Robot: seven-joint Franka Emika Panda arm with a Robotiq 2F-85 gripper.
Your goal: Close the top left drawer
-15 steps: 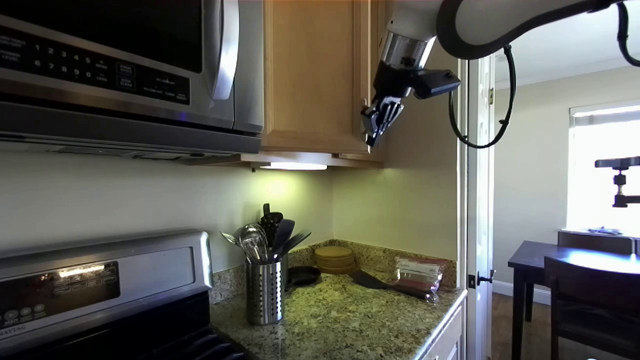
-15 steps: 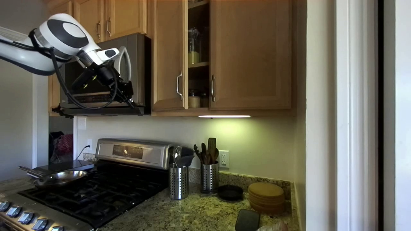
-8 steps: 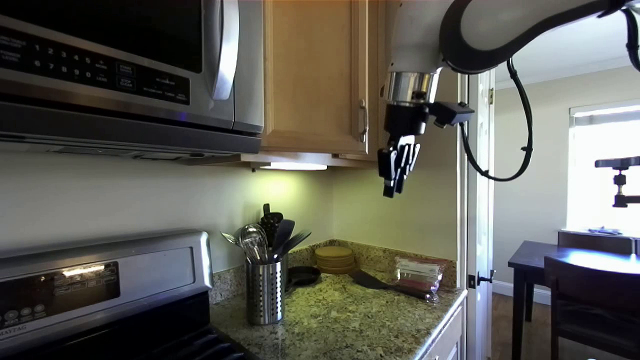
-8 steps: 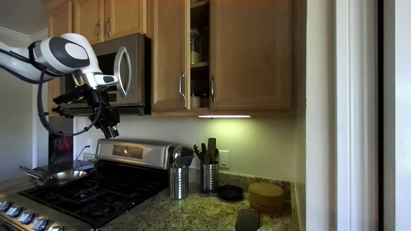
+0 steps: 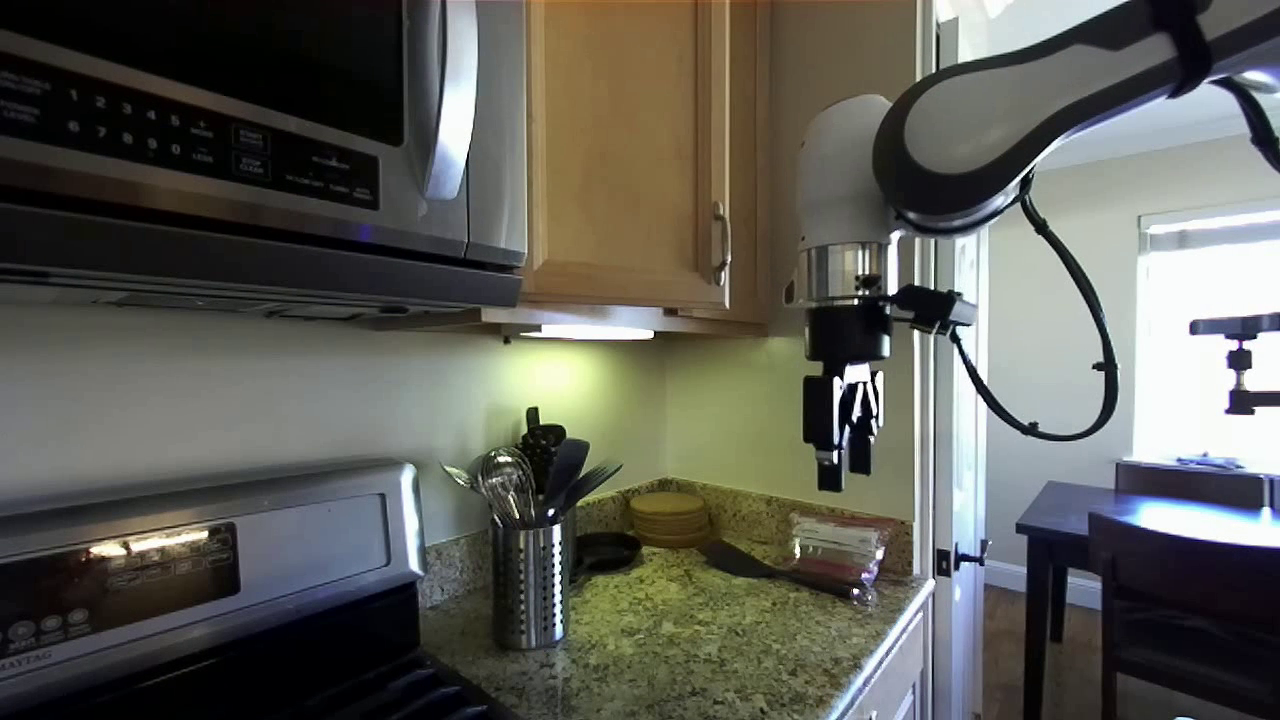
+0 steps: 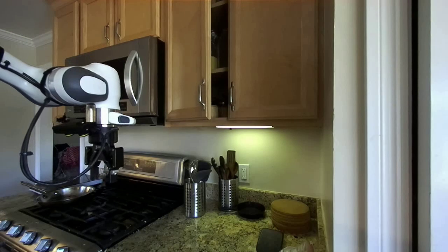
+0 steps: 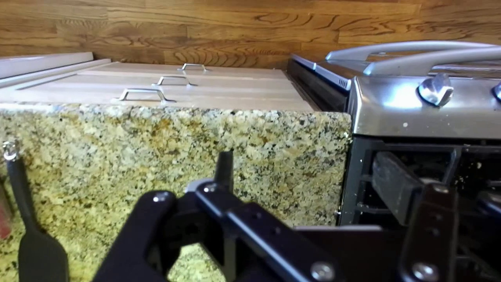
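The top left drawer is a tall light-brown wall-cabinet door point(image 6: 187, 59) with a slim silver bar handle point(image 6: 202, 94), also in an exterior view as the door point(image 5: 620, 150). It stands ajar, a dark gap with shelves showing between it and the neighbouring door. Below and apart from it, my gripper point(image 5: 846, 468) points straight down with parted fingers. In an exterior view the gripper point(image 6: 103, 175) hangs in front of the stove. Nothing lies between the spread fingertips of the gripper point(image 7: 304, 162) in the wrist view, where the door does not show.
A steel microwave point(image 6: 108, 80) hangs left of the door, above the stove point(image 6: 105, 210). On the granite counter point(image 5: 680, 640) stand a utensil holder point(image 5: 530, 585), a stack of round tan pieces point(image 5: 669, 518) and a black spatula point(image 5: 765, 570). A right-hand cabinet door point(image 6: 273, 63) adjoins the gap.
My gripper has dropped down away from the door, turned to point straight down, and opened. The door has swung inward a little, so the gap beside it is narrower.
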